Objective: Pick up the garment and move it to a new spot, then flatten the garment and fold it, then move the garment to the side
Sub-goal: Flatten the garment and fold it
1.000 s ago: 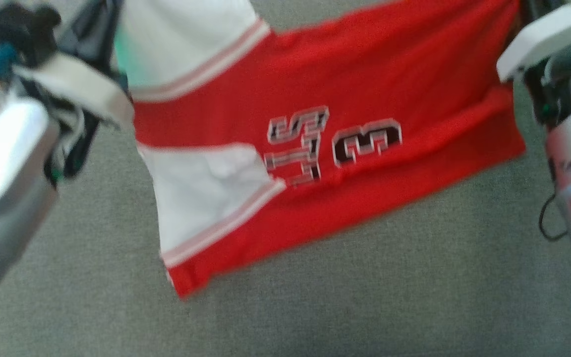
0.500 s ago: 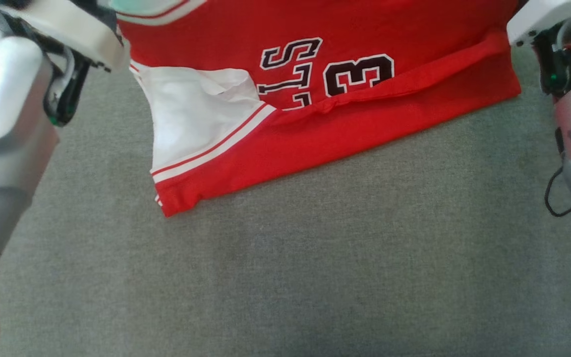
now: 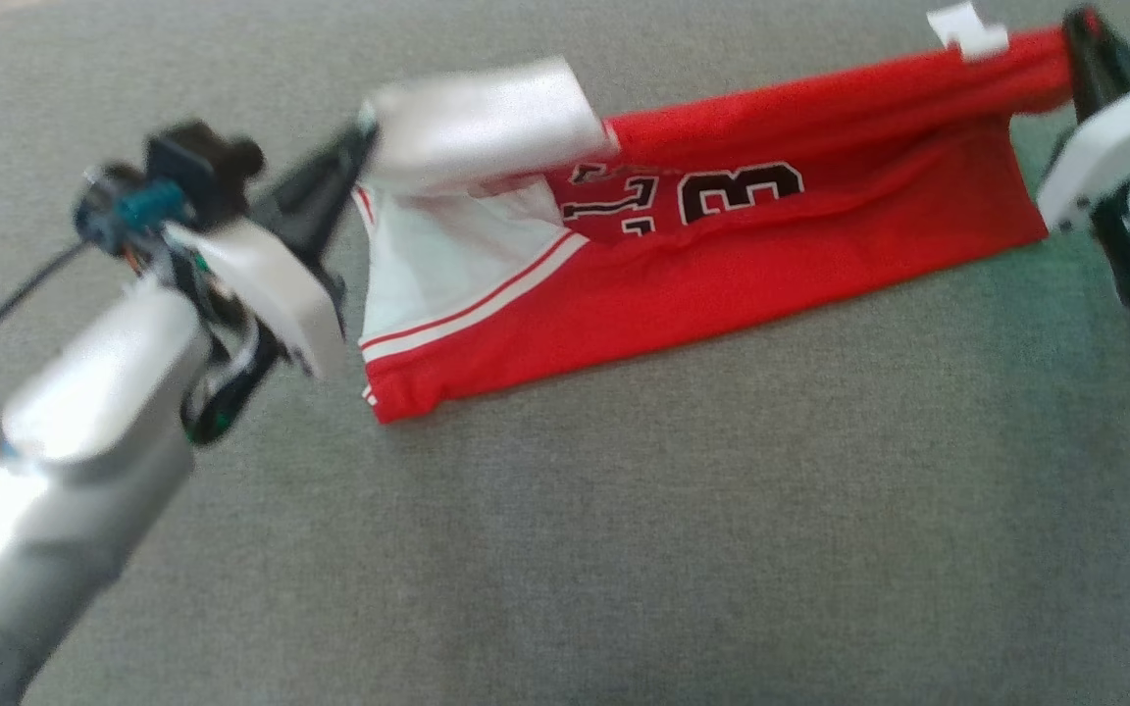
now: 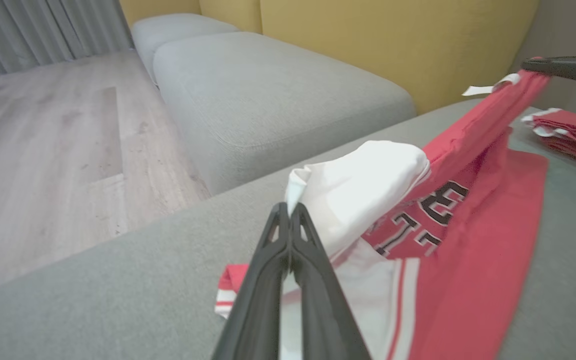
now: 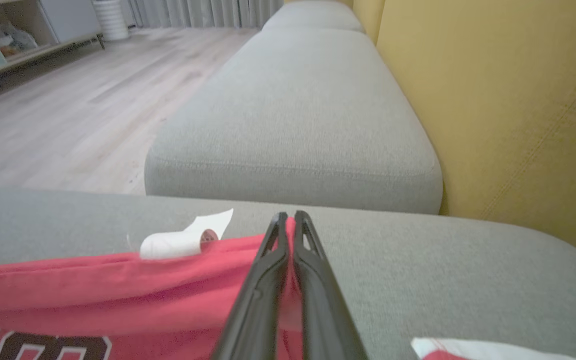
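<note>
**Jersey held taut between my two pincers over the couch cushion**

My left pincer (image 4: 289, 207) is clenched on a white corner of the red basketball jersey (image 3: 722, 265). The two dark fingers are pressed together with a fold of white cloth nipped at their tips. That corner is lifted off the grey couch cushion (image 3: 624, 549). The white side panel (image 3: 447, 265) drops from it to the striped red hem, which lies on the cushion.

Further right, the jersey's upper edge runs raised and taut from one pincer to the other, while its lower edge rests flat on the cushion. A black numeral 3 (image 3: 737, 191), outlined in white, shows just under the raised edge. The characters beside it are half hidden by the fold. Near the right end a white tag (image 3: 962, 29) sticks up from the red edge.

My right pincer (image 5: 291, 217) is clamped on that edge just beside the tag, with red cloth caught between its closed fingers.

In the left wrist view, a second red-and-white garment (image 4: 568, 132) lies bunched on the cushion near the jersey's far end. Beyond are a yellow backrest (image 4: 393, 45), a neighbouring grey cushion (image 4: 268, 95) and a wooden floor (image 4: 43, 140).
</note>
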You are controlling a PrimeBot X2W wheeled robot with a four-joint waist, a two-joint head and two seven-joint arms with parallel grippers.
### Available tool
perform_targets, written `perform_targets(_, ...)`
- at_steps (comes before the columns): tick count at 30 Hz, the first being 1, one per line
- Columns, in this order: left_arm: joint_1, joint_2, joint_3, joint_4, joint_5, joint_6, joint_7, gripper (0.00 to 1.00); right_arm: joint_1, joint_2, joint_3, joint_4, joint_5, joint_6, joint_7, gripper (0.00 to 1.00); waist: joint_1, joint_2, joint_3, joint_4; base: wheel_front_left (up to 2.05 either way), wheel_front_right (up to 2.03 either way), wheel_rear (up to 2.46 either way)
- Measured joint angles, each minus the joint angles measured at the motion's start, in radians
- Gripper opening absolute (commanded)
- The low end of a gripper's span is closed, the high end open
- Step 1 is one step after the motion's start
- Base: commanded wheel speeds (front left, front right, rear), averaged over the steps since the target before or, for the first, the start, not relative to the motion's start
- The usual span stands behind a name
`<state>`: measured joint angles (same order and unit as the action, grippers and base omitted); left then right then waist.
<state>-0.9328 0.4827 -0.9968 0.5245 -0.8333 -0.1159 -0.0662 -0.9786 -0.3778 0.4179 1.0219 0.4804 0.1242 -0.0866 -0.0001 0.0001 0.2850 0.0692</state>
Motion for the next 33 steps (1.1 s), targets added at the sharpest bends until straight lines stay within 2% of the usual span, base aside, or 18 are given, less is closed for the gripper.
perform_targets(9,0.154,0.107,-0.072,-0.283,-0.082,0.003,0.178,0.0,0.098,-0.121,0.2,-0.062,0.116,0.0,0.147,0.0,-0.0001,0.0,-0.039,0.023,0.0,0.0,0.0)
perform_targets(13,0.187,0.136,-0.098,-0.371,-0.1,0.021,0.235,0.0,0.109,-0.165,0.272,-0.082,0.148,0.0,0.191,0.0,0.0,0.0,-0.039,0.027,0.0,0.0,0.0)
perform_targets(18,0.194,0.156,-0.106,-0.412,-0.096,0.047,0.26,0.0,0.109,-0.19,0.328,-0.086,0.174,0.0,0.213,0.0,0.0001,0.0,-0.035,0.028,0.0,0.0,0.0)
perform_targets(24,0.194,0.157,-0.122,-0.409,-0.089,0.055,0.268,0.0,0.109,-0.194,0.402,-0.087,0.203,0.0,0.285,0.0,0.0001,0.0,-0.025,0.022,0.0,0.0,0.0)
perform_targets(25,0.194,0.156,-0.126,-0.402,-0.088,0.057,0.27,0.0,0.109,-0.193,0.401,-0.083,0.227,0.0,0.301,0.08,0.0002,0.0,-0.024,0.021,0.0,0.0,0.0)
perform_targets(26,0.194,0.156,-0.133,-0.393,-0.077,0.066,0.278,0.49,0.109,-0.193,0.402,-0.081,0.246,0.0,0.31,1.0,0.0002,0.0,-0.024,0.019,0.0,0.0,0.0)
perform_targets(27,0.194,0.156,-0.137,-0.383,-0.061,0.074,0.277,0.49,0.109,-0.193,0.401,-0.076,0.26,0.0,0.317,1.0,0.0002,0.0,-0.024,0.017,0.0,0.0,0.0)
perform_targets(28,0.194,0.155,-0.138,-0.375,-0.05,0.081,0.274,1.0,0.109,-0.193,0.401,-0.073,0.271,0.0,0.321,1.0,0.0002,0.0,-0.024,0.015,0.0,0.0,0.0)
perform_targets(33,0.194,0.139,-0.128,-0.334,-0.026,0.128,0.22,1.0,0.108,-0.181,0.359,-0.053,0.352,0.0,0.304,1.0,0.0002,0.0,-0.038,0.004,0.0,0.0,0.0)
